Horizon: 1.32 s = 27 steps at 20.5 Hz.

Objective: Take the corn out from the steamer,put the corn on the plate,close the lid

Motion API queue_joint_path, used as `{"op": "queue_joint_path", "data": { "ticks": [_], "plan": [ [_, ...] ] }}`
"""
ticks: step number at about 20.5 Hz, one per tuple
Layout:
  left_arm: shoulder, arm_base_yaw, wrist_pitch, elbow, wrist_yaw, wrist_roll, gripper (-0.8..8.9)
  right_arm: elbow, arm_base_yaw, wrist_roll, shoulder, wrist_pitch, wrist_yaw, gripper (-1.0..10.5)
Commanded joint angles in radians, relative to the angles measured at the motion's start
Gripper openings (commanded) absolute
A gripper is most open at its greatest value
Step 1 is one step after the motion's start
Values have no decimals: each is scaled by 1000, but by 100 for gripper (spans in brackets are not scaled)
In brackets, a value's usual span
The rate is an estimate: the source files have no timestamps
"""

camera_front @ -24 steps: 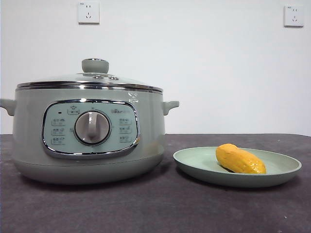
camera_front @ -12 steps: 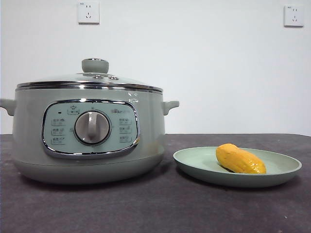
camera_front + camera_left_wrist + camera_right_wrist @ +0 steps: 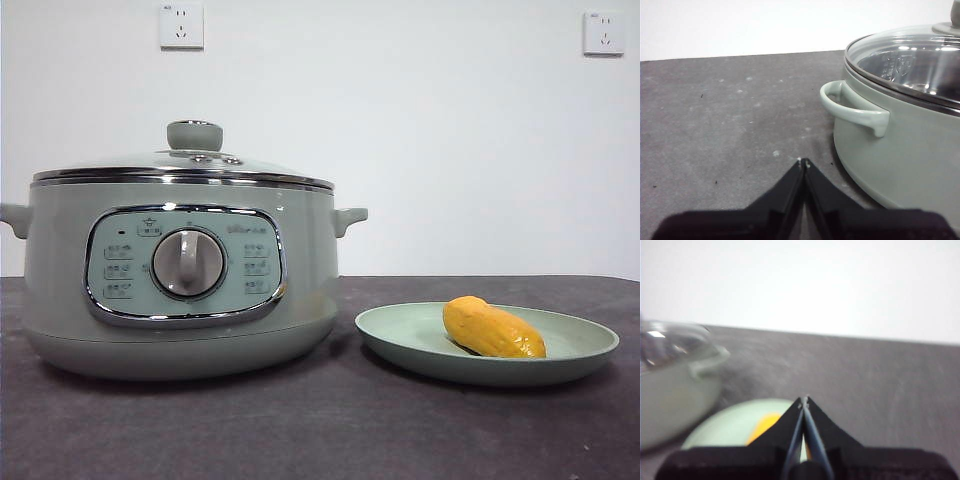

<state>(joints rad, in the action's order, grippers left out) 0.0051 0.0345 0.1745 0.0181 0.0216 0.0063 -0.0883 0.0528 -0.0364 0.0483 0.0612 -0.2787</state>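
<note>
Nothing has shifted over the last second: the corn (image 3: 494,328) lies on the plate (image 3: 400,340), the lid (image 3: 185,165) sits on the steamer (image 3: 180,300). Both the left gripper (image 3: 803,161) and the right gripper (image 3: 803,400) have their jaws pressed together, empty; the task looks finished, though the right wrist view is blurred.

Left gripper (image 3: 804,161), jaws pressed together, hangs over the dark counter (image 3: 715,115) beside the lidded steamer (image 3: 900,150).
</note>
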Motion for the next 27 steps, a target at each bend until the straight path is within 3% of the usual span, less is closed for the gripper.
{"op": "queue_joint_path", "data": {
  "ticks": [1,6,15,27],
  "plan": [
    [-2,-3,-1,-14,5,-6,-2,48,-31,42,-48,24,-2,2],
    [-2,-3,2,-14,5,-6,-2,56,-65,54,-47,127,3,2],
    [-2,-3,6,-14,5,-6,-2,61,-63,153,-47,176,211,2],
    [-2,-3,6,-14,5,-6,-2,61,-63,151,-46,175,209,2]
  ]
}}
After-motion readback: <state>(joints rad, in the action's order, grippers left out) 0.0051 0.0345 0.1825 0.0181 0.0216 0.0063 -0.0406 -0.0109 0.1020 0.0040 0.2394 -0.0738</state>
